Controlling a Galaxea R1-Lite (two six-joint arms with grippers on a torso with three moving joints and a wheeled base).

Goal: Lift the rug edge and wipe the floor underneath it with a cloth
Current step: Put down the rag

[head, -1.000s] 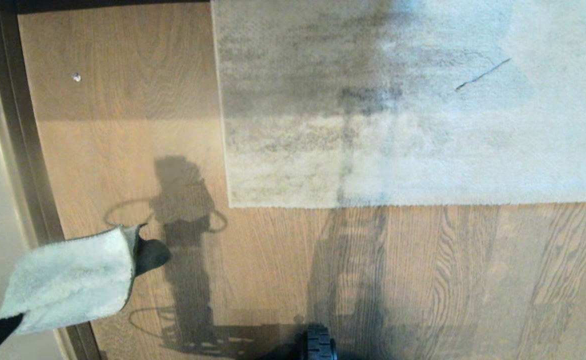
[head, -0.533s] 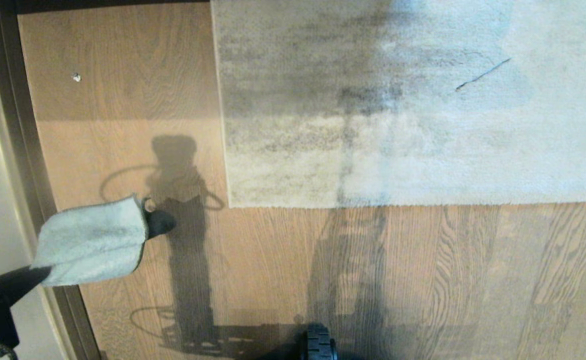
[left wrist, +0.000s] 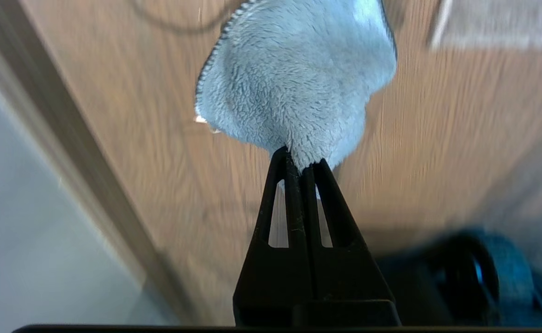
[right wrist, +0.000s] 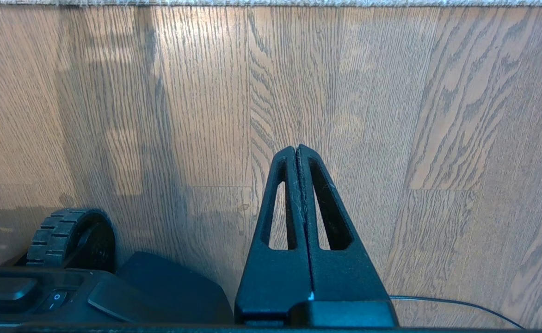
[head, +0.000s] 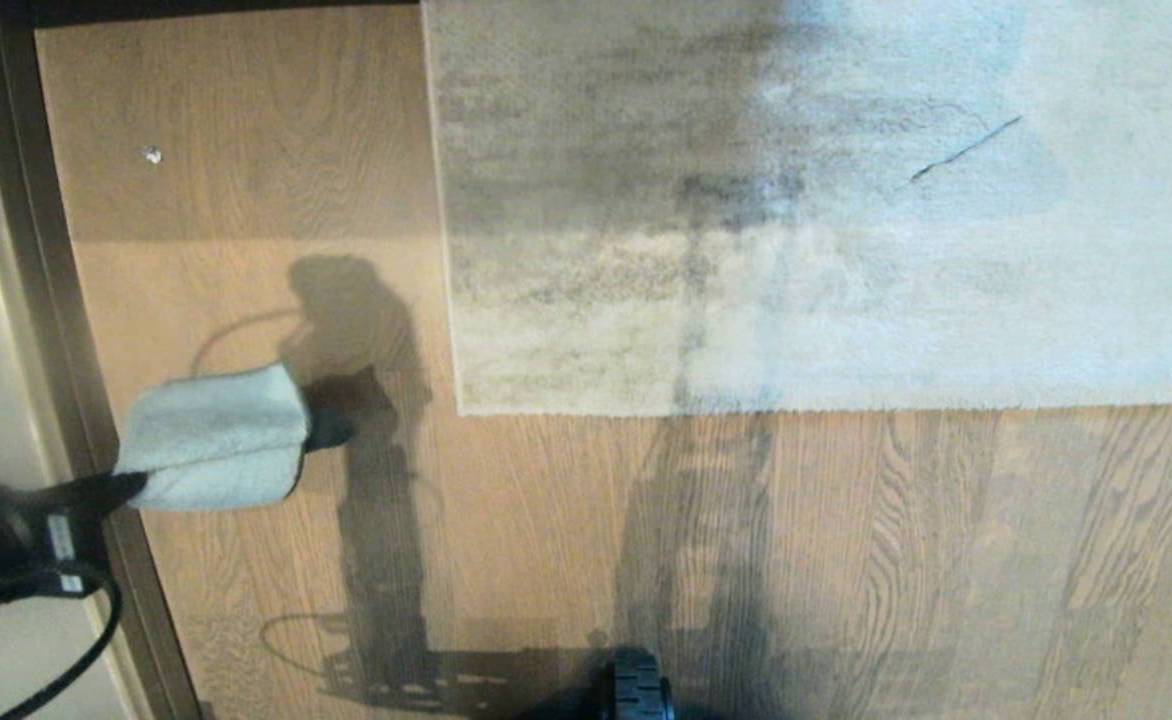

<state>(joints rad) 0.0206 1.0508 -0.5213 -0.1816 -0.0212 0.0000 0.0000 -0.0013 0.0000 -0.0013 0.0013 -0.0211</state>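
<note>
my left gripper [head: 136,485] carried the pinched cloth [head: 214,435] forward; rug edge [head: 458,405] corner lies to its right, nearer this arm.

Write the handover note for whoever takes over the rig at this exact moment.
Left gripper: shut on the cloth, held above the floor near the baseboard, left of the rug corner.
Right gripper: shut, empty, parked over bare floor by the base wheel.
Rug edge: lying flat, untouched.
Done: cloth is in hand.
Left: lift the rug edge, wipe the floor beneath it, lay it back down.
</note>
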